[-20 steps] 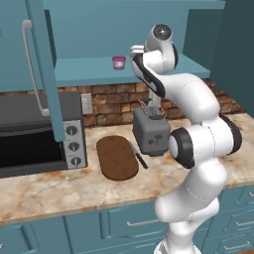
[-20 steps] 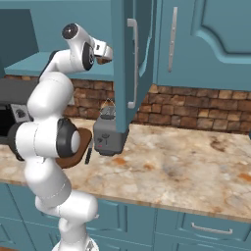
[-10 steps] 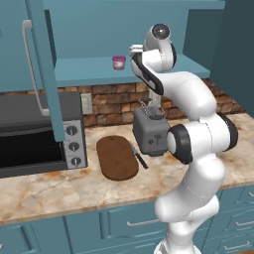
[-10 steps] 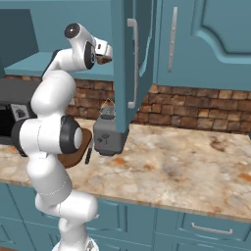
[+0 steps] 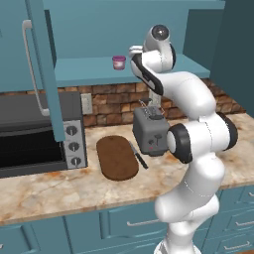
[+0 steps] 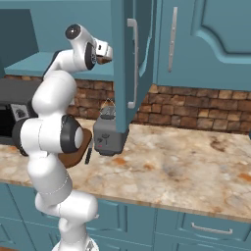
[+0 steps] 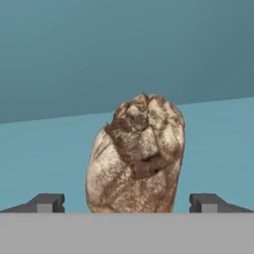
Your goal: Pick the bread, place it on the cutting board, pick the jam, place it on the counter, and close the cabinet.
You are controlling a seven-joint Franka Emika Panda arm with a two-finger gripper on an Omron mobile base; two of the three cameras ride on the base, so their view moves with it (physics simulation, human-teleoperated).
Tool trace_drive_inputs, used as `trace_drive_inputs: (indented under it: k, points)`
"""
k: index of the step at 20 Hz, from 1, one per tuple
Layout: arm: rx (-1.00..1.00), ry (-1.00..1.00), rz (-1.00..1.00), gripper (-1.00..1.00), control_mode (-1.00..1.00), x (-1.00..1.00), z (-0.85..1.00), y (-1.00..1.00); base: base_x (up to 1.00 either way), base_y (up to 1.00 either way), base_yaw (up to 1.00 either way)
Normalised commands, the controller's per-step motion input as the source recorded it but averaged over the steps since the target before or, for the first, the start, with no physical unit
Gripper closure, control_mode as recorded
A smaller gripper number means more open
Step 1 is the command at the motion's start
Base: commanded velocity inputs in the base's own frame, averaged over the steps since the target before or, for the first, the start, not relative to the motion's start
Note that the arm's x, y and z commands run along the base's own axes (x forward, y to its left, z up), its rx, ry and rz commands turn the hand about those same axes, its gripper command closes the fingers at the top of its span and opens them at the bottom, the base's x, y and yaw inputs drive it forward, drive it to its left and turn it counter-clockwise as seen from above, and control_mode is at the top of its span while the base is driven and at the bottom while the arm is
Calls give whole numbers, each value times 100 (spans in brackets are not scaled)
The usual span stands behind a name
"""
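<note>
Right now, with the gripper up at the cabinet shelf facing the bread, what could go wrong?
1. The open gripper straddles the bread, which stands on end on the cabinet shelf; a nudge forward could tip it over before the jaws shut.
2. The jam sits on the same shelf, to the gripper's left; a sideways swing while withdrawing might knock it.

bread (image 7: 135,158): rough, matt, floury cracked crust
cutting board (image 5: 117,157): dark matt wood
bench (image 6: 186,166): polished marbled stone
cabinet (image 5: 44,69): smooth matt painted panels
toaster (image 5: 150,130): grey satin metal
backsplash (image 6: 196,105): rough brick
jam (image 5: 118,62): smooth, slightly glossy
</note>
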Motion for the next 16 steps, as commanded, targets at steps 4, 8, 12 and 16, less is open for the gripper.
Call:
trace_drive_inputs:
  k: [4, 8, 12, 16]
  points:
    - [0, 0, 0, -100, -100, 7, -9, 0, 0, 0, 0]
    - [0, 0, 0, -100, -100, 10, -8, 0, 0, 0, 0]
    - [0, 0, 0, -100, -100, 21, -1, -1, 0, 0, 0]
    - [0, 0, 0, -100, -100, 21, 0, -3, 0, 0, 0]
